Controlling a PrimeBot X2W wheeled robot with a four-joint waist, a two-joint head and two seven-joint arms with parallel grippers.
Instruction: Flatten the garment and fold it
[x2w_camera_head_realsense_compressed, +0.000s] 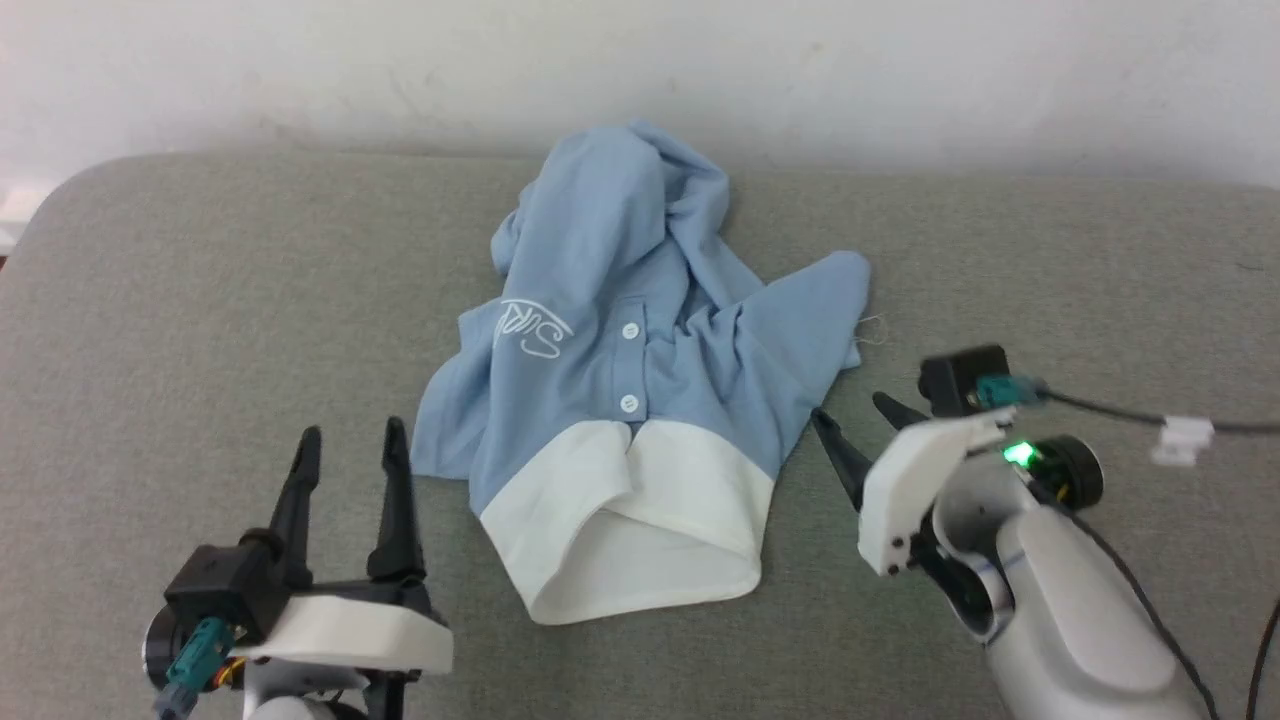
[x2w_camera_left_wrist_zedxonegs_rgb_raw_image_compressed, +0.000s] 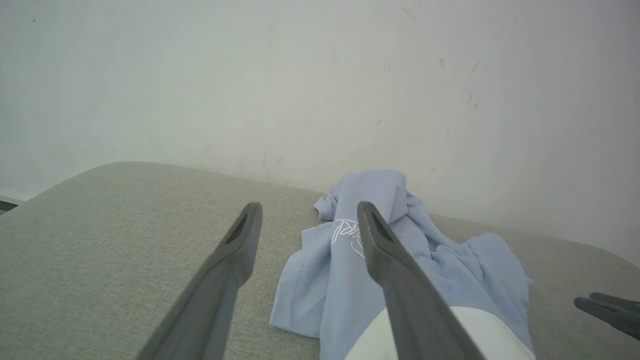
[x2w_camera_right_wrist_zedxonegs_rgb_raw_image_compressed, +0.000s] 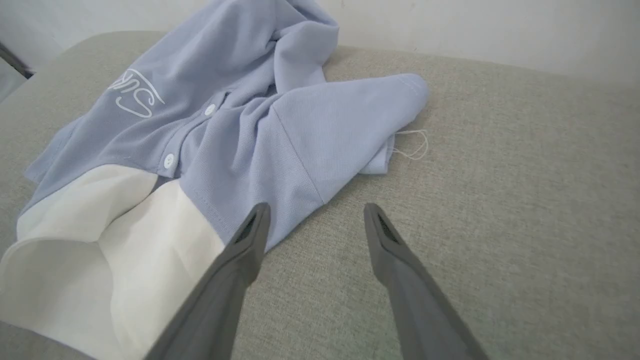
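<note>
You have bare grey cushion (x2w_camera_head_realsense_compressed: 200, 330) to the left and right of the crumpled garment (x2w_camera_head_realsense_compressed: 640, 330), with room for a gripper to pass on either side. The garment heaps up at its far end, close against the white wall (x2w_camera_head_realsense_compressed: 640, 60), so the space behind it is tight. Your left gripper (x2w_camera_head_realsense_compressed: 352, 430) stands just beside the garment's near left edge. Your right gripper (x2w_camera_head_realsense_compressed: 850, 405) stands just beside its right sleeve. A dark cable (x2w_camera_head_realsense_compressed: 1120, 412) trails over the cushion by the right wrist.

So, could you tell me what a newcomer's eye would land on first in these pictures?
A crumpled light blue polo shirt lies in the middle of the grey cushion, its white collar toward the robot. The left claw and right claw stand open and empty on either side of it.
</note>
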